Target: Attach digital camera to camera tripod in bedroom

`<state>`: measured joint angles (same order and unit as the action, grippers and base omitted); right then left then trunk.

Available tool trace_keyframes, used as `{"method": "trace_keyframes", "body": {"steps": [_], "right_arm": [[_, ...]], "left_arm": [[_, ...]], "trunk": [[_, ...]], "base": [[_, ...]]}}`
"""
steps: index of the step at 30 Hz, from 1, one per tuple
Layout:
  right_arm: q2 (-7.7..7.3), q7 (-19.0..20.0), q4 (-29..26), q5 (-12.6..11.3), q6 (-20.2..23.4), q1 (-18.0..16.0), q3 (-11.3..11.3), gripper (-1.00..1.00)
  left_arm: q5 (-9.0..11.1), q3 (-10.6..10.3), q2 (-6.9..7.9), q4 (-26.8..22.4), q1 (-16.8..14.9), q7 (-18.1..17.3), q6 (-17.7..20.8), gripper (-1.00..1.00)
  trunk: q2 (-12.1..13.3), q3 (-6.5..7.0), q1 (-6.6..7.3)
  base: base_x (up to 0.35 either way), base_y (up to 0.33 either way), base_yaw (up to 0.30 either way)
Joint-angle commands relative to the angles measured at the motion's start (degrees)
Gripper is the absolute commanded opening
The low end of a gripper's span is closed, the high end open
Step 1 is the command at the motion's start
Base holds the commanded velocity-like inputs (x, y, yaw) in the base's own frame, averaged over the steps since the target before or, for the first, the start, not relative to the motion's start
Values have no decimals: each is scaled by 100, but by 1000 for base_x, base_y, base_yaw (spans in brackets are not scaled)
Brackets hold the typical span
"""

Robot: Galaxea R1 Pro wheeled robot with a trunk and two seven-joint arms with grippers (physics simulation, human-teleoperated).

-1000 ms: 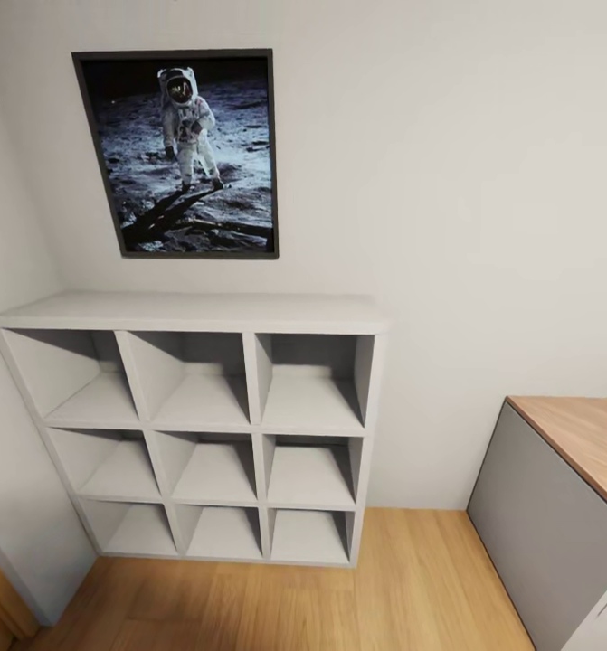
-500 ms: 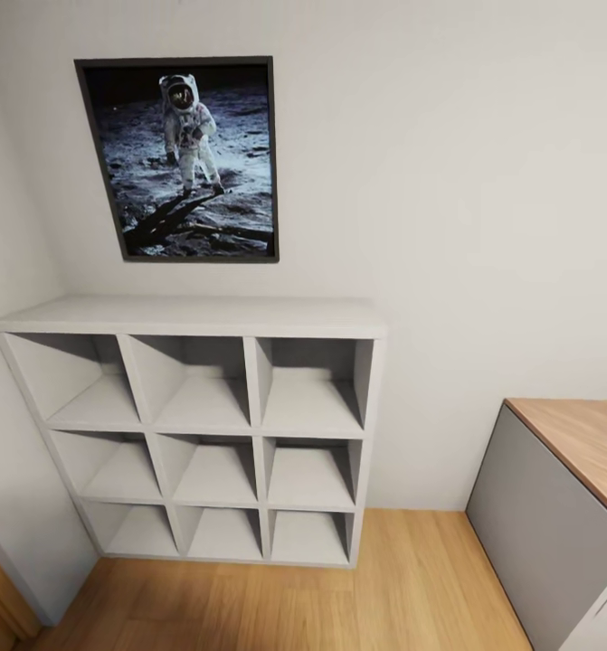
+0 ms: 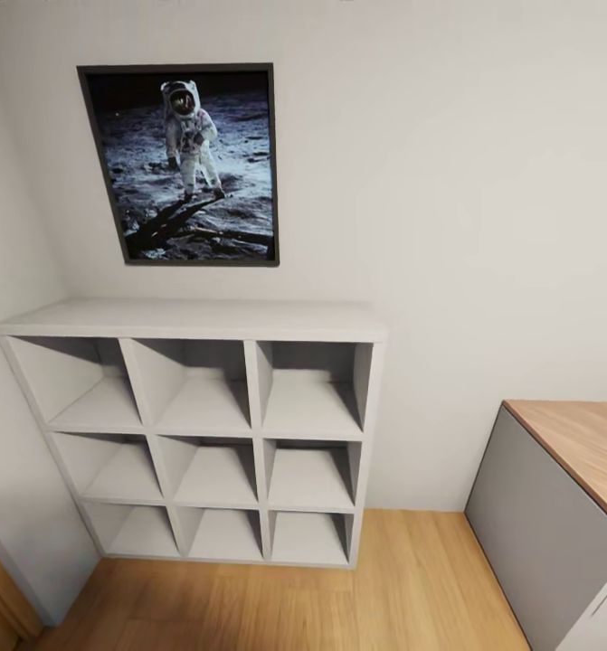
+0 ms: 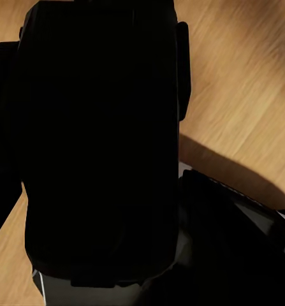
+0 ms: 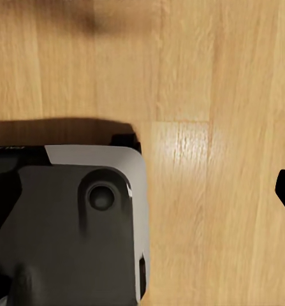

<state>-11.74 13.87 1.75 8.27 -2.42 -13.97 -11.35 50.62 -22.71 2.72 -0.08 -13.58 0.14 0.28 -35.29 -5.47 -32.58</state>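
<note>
Nine empty cubes in a white shelf [image 3: 194,321] (astronaut poster [image 3: 187,163] above); fingers' state: cannot tell.

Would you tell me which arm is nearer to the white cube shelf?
Probably left, as the cube shelf stands ahead-left; both arms point down at the wood floor, so I cannot be sure.

A large black block [image 4: 97,140] takes up most of the left wrist view, too dark to make out any detail. Beside it lies light wood plank floor [image 4: 244,83], with a dark shadow [image 4: 231,172] falling across the planks.
</note>
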Motion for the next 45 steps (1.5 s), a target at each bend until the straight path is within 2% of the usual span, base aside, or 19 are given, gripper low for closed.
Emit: {"method": "trace_keyframes", "body": {"steps": [1,6,17,31,45], "right_arm": [[-2,11,18,55,-23,-9,-51,100],[36,7,22,29,18,-9,-63,100],[184,-87,27,17,3,6,-70,100],[198,-95,27,16,39,8,-69,100],[203,-95,27,21,48,8,-69,100]], "left_arm": [[36,-49,0,-1,-4,3,2,-100],[36,-49,0,-2,-4,3,-3,-100],[36,-49,0,-1,-4,3,-18,-100],[36,-49,-8,-1,-4,3,-20,-100],[27,-49,-17,-1,-4,3,-20,-100]], "trunk": [[33,9,21],[234,98,131],[675,296,372],[1237,547,680],[1237,548,680]], "base": [[0,0,0],[0,0,-112],[0,0,-273],[0,0,-293],[0,0,-295]]}}
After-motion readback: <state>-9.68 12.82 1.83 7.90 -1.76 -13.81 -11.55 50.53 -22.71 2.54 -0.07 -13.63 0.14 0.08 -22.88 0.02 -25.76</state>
